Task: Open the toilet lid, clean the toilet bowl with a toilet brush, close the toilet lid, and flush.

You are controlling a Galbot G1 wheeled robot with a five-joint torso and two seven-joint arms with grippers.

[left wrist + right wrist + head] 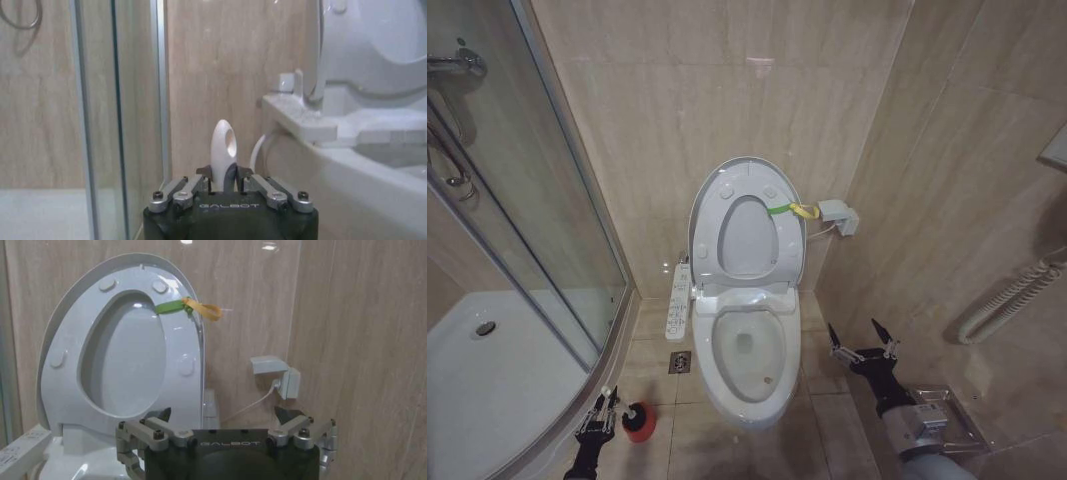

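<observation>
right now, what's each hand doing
Left hand: shut on the toilet brush handle, down by the red base.
Right hand: open, empty, right of the toilet bowl.

Raised toilet lid (pixel 745 190), exposed toilet bowl (pixel 745 352)
</observation>
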